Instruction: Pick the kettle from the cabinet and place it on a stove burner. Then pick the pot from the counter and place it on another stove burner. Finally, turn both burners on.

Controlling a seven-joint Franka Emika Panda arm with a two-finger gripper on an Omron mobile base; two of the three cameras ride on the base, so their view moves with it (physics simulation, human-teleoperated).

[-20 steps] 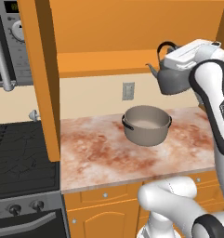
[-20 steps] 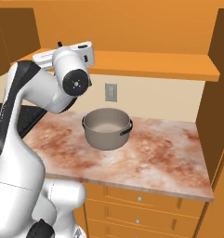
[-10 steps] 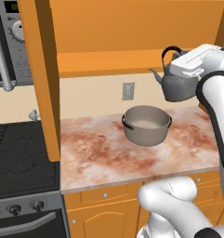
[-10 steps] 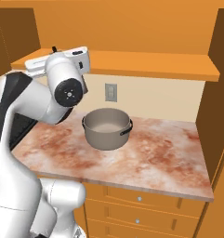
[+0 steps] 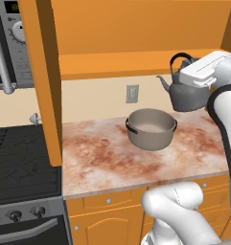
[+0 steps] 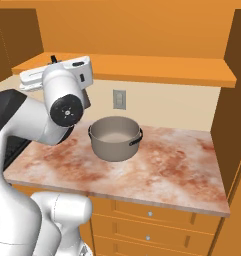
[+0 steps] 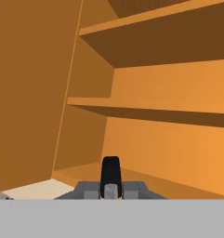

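Gripper [image 7: 111, 185] clamped on the arched loop handle of the dark grey metal kettle [image 5: 186, 93], hanging in the air at far right, clear of the marbled stone counter [image 5: 102, 158] (curved spout pointing left). Round straight-sided pot [image 5: 151, 128] resting mid-counter, orange cabinet [image 7: 155, 88] shelves beyond.

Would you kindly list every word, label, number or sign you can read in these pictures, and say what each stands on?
Microwave display: small orange digits at the top, too blurred to read.
Kettle, pot, wall outlet, stove knobs: no readable text.
Cabinet in the hand view: none.
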